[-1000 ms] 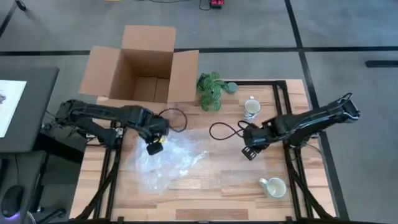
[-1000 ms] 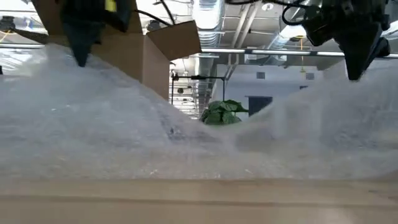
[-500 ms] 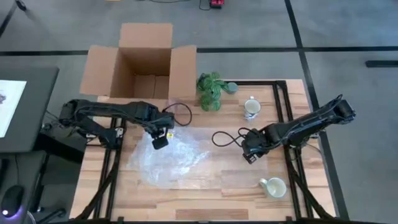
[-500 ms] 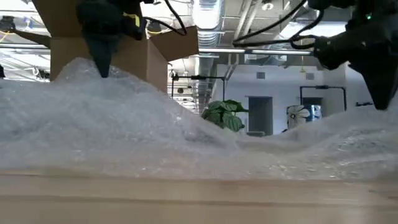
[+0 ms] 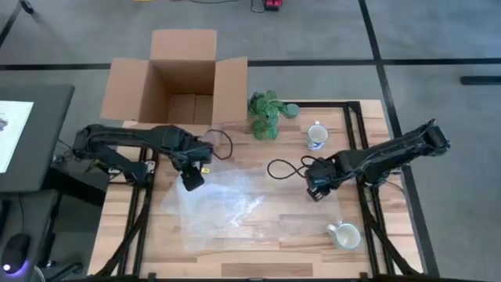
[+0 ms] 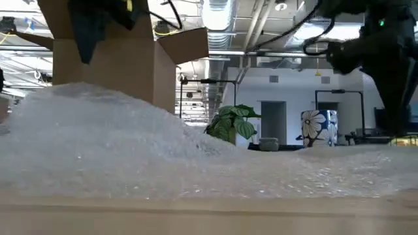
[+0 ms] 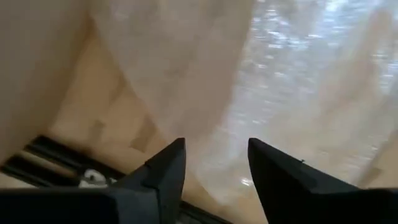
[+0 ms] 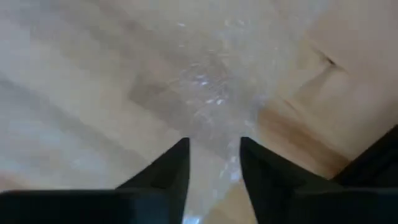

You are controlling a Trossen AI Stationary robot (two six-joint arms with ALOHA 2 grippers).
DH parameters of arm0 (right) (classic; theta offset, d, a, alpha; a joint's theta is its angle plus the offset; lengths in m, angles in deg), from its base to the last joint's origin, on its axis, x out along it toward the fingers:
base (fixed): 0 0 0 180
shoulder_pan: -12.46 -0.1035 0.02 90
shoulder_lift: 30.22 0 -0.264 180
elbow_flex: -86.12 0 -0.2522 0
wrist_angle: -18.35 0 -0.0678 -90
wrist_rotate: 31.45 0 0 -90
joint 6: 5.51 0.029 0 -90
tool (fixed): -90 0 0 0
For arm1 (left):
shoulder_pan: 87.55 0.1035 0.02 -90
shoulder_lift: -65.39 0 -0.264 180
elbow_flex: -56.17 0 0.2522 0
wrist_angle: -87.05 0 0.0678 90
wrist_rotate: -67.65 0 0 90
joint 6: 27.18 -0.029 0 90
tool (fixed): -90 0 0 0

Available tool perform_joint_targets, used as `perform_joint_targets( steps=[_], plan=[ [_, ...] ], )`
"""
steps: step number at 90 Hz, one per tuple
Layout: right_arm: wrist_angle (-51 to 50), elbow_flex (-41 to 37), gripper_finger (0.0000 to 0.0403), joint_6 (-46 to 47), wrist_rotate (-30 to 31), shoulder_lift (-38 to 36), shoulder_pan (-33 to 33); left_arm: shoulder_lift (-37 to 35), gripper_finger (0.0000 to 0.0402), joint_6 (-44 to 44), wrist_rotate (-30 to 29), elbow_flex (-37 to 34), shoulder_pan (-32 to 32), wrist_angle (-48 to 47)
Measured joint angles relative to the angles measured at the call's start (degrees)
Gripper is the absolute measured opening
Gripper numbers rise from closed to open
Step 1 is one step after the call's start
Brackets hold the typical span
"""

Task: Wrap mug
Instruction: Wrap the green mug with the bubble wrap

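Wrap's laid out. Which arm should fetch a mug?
Right, probably. The right gripper sits open at the wrap's right edge, with both mugs on its side of the table. The left gripper is across the sheet, near the box.

The left arm reaches in from the left edge of the worktop, bent at the elbow, its end effector (image 5: 190, 181) pointing down with its two fingers (image 7: 166, 176) spread apart and nothing between them. The right arm stretches in from the right side, slanting low toward the middle, its end effector (image 5: 315, 190) also aimed downward with its fingers (image 8: 172, 172) parted by a narrower gap.
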Motion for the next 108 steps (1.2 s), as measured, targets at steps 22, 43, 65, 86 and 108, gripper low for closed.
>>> perform_joint_targets(
  steps=[22, 43, 65, 86, 108],
  plan=[
    [-3.8, 7.9, 0.0188, -8.3, -4.3, -6.3, -4.3, 0.0, 0.0151, 8.2, 0.9, 1.6, -10.2, 5.5],
    [4.7, 10.4, 0.0179, -10.3, -15.5, -7.6, -23.0, 0.1, 0.0150, 19.6, -2.3, -0.9, -18.1, 11.2],
    [10.3, 10.4, 0.0178, 0.8, -14.3, -2.6, -38.6, 0.1, 0.0150, 27.5, -7.3, -4.4, -23.9, 16.5],
    [11.2, 10.3, 0.0184, 4.1, -11.3, 5.4, -41.5, 0.1, 0.0150, 30.2, -8.5, -6.0, -26.4, 19.0],
    [11.8, 10.3, 0.0241, 4.7, -11.0, 14.0, -41.3, 0.1, 0.0150, 31.2, -8.7, -6.0, -27.5, 19.4]
  ],
)
